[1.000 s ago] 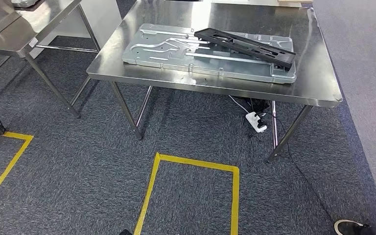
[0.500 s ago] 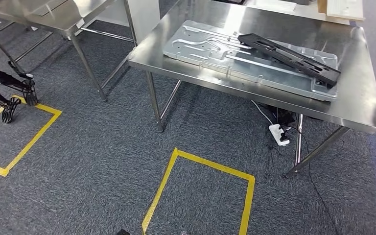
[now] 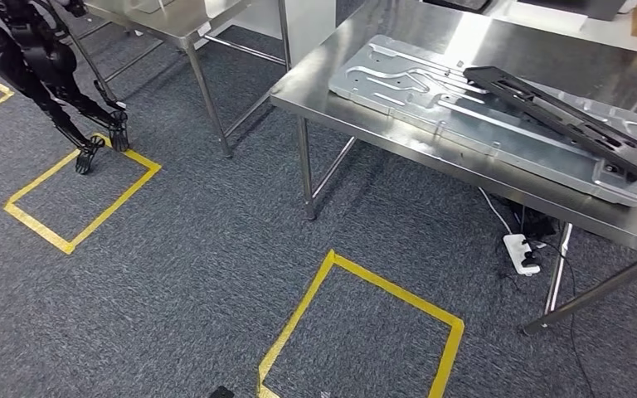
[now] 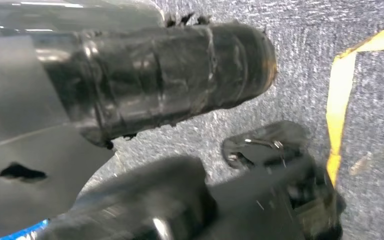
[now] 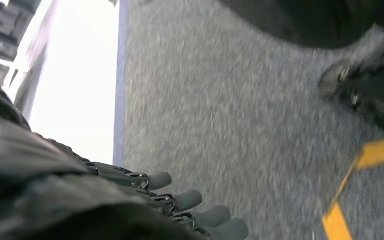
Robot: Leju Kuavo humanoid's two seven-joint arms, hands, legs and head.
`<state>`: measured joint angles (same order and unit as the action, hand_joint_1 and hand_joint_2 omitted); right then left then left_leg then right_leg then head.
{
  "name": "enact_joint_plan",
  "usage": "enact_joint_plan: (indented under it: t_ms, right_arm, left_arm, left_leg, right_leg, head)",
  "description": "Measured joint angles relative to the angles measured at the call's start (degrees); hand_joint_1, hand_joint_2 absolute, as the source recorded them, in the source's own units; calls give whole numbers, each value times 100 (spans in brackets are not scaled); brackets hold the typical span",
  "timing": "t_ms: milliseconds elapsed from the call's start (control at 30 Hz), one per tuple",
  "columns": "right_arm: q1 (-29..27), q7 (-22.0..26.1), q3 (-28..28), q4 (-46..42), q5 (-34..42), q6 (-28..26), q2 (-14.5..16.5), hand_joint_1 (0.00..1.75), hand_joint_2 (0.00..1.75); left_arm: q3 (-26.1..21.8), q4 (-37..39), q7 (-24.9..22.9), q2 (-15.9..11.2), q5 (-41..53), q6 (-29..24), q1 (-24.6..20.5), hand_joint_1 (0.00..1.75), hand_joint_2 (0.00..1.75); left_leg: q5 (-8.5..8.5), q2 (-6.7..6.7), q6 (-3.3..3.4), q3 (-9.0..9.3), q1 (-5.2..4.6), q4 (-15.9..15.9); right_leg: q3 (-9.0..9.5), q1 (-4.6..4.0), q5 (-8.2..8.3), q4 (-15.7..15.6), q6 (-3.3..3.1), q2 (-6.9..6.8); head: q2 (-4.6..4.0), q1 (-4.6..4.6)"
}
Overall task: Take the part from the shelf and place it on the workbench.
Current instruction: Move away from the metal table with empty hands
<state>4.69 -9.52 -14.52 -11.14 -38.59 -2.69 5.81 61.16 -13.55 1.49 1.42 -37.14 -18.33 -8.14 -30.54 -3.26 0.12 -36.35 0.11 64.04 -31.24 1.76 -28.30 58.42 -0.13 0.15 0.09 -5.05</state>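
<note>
Blur smears my left hand [image 4: 145,105] in its wrist view: I see a thick dark wrapped thumb and a grey cover, with carpet [image 4: 300,60] and a strip of yellow tape [image 4: 342,95] beyond, and I cannot tell whether the fingers are spread or curled, or whether they hold anything. My right hand [image 5: 180,205] shows a row of grey fingertips [image 5: 192,199] lying side by side and straight, apart from one another, with nothing between them, so it hangs open above the grey floor; the palm is cut off by the picture's edge.

From my head view, the part [image 3: 562,120] is a long, flat black bar with slots along its length, lying slantwise on a pale stamped metal plate [image 3: 431,91]. That plate rests on a steel workbench [image 3: 340,79], well ahead of both my hands and towards my right-hand side. The far end of the workbench runs out of the picture. A white power strip [image 3: 522,254] lies on the floor under the workbench, its cable partly hidden by a table leg. A yellow tape square [image 3: 365,332] marks the carpet near my feet. A second steel table [image 3: 174,21] and the legs of another black robot [image 3: 46,75] stand far off on my left-hand side, both cut off at the top.
</note>
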Motion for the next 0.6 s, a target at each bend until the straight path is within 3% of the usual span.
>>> enact_joint_plan:
  t_ms: [67, 100, 133, 167, 200, 233, 300, 333, 400, 467, 533, 600]
  right_arm:
    - [-17, 27, 7, 1, 4, -7, -3, 0, 0]
    - [-20, 40, 9, 2, 5, -2, -3, 0, 0]
    - [-20, 56, 10, 2, 5, 7, -4, 0, 0]
    - [-17, 73, 12, 2, 5, 20, -4, 0, 0]
    - [-14, 89, 17, 2, 4, 39, -3, 0, 0]
    - [-12, 99, 28, 2, -7, 58, -3, 0, 0]
    - [-7, 84, 61, 2, -66, 92, -2, 0, 0]
    - [-2, 52, 87, 2, -117, 105, -2, 0, 0]
    - [13, -35, 159, 2, -240, 124, 6, 0, 0]
    - [15, -91, 252, 2, -352, 131, 15, 0, 0]
    - [2, -101, 337, 2, -420, 126, 17, 0, 0]
    - [-16, -95, 417, 3, -458, 120, 17, 0, 0]
  left_arm:
    - [0, 0, 10, 0, 1, 22, -23, 0, 0]
    - [0, 0, 12, 0, 0, 34, -23, 0, 0]
    - [0, 0, 13, 0, -1, 45, -19, 0, 0]
    - [0, 0, 13, -2, -4, 54, -13, 0, 0]
    - [0, 0, 15, -8, -11, 58, -9, 0, 0]
    - [0, 0, 22, -14, -23, 60, -10, 0, 0]
    - [0, 0, 60, -30, -54, 59, -18, 0, 0]
    - [-1, 0, 84, -37, -75, 55, -13, 0, 0]
    - [-2, 0, 114, -60, -124, 43, 26, 0, 0]
    - [-4, 1, 128, -83, -171, 35, 68, 0, 0]
    - [-6, 1, 131, -93, -199, 33, 83, 0, 0]
    - [-7, 2, 108, -95, -215, 36, 92, 0, 0]
  left_leg:
    - [-334, 225, -59, -369, 25, 743]
    - [-394, 262, -78, -489, 40, 988]
    - [-344, 285, -89, -507, 51, 1028]
    - [-189, 318, -90, -399, 58, 826]
    - [24, 398, -77, -189, 58, 433]
    - [176, 544, -51, 31, 34, 7]
    - [317, 746, 13, 303, -21, -527]
    - [296, 762, 40, 306, -48, -579]
    - [323, 614, 96, 298, -36, -611]
    - [367, 478, 177, 353, -3, -689]
    - [401, 339, 236, 377, 5, -723]
    - [404, 167, 258, 362, -6, -706]
  right_leg:
    - [-1, -11, -8, -4, -20, -166]
    - [2, -14, -15, -3, -23, -249]
    - [9, -15, -24, -2, -21, -329]
    - [22, -14, -34, -1, -14, -403]
    - [41, -14, -48, -2, -1, -472]
    - [63, -20, -63, -3, 19, -535]
    - [96, -43, -93, -8, 74, -646]
    - [110, -56, -101, -16, 104, -702]
    - [148, -57, -124, -34, 173, -782]
    - [114, -38, -286, 139, 223, -555]
    - [-148, -27, -633, 751, 230, -190]
    - [-503, -33, -876, 1446, 229, -56]
  head:
    - [0, -28]
    - [0, -28]
    - [0, -29]
    - [0, -29]
    - [0, -31]
    - [0, -31]
    - [0, -23]
    - [0, -19]
    - [0, -15]
    - [0, 11]
    - [0, 48]
    - [0, 57]
